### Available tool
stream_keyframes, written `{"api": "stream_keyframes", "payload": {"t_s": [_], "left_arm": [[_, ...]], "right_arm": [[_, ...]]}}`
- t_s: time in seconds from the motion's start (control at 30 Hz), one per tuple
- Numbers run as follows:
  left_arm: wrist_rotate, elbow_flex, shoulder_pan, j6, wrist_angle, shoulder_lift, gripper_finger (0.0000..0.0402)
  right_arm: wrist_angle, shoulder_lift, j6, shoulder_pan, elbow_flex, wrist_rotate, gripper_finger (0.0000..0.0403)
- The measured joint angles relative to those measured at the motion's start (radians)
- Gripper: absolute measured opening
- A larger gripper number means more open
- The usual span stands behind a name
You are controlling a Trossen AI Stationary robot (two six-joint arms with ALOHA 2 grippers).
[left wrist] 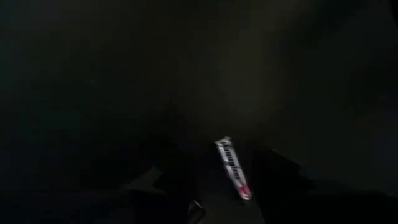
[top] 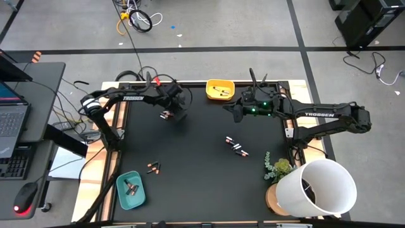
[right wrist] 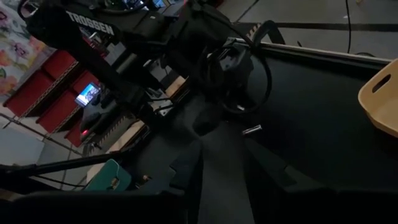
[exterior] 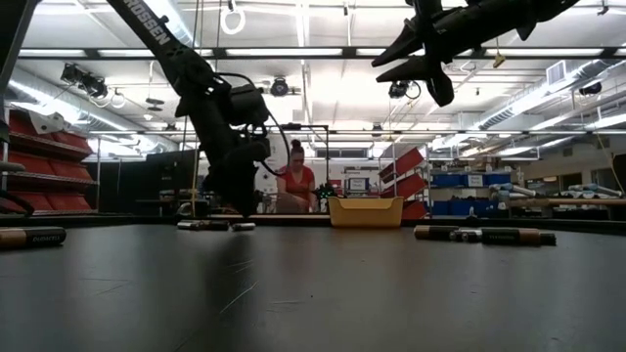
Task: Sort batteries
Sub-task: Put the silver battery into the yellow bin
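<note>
We see a silvery-white cylindrical battery (left wrist: pixel 233 176) lying on the black counter (top: pixel 202 139) between our left fingers (left wrist: pixel 177 180), which are spread and gripping nothing.

Seen from above, light falls evenly on the matte black bench (top: pixel 196 158); the white cylindrical bucket (top: pixel 319 187) is nearly blown out. From bench height, bright ceiling strip lights (exterior: pixel 323 93) glare and silhouette both dark arms, while the near surface is soft and carries a faint sheen. The left wrist picture is almost black, with only a silvery-white battery with red lettering (left wrist: pixel 233 177) catching light, slightly blurred. The right wrist picture is dim and murky in its near parts.
</note>
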Motion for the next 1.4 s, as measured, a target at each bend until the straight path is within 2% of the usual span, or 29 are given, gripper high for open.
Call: {"api": "stream_keyframes", "payload": {"t_s": [0.13,0.4,0.73,0.83,0.97,1.1,1.4], "left_arm": [[0.018,0.000,-0.009,-0.002,0.000,0.004,0.0160],[-0.045,0.000,-0.034,-0.001,0.004,0.006,0.0160],[-0.013,0.007,-0.040,-0.025,-0.027,0.103,0.0155],[-0.023,0.006,-0.043,-0.017,-0.026,0.108,0.0127],[-0.011,0.006,-0.043,0.030,-0.027,0.110,0.0035],[0.011,0.006,-0.049,0.073,-0.022,0.112,0.0030],[0.030,0.050,-0.055,0.054,-0.046,0.086,0.0030]], "right_arm": [[0.000,0.000,0.000,0.000,0.000,0.000,0.0101],[0.000,0.000,0.000,0.000,0.000,0.002,0.0101],[0.000,0.000,0.006,0.000,0.000,0.002,0.0101],[0.000,0.000,0.008,0.000,0.000,0.002,0.0101],[0.000,0.000,0.008,0.000,0.000,0.002,0.0101],[0.000,0.000,0.008,0.000,0.000,0.002,0.0101],[0.000,0.000,0.006,0.000,0.000,0.002,0.0101]]}}
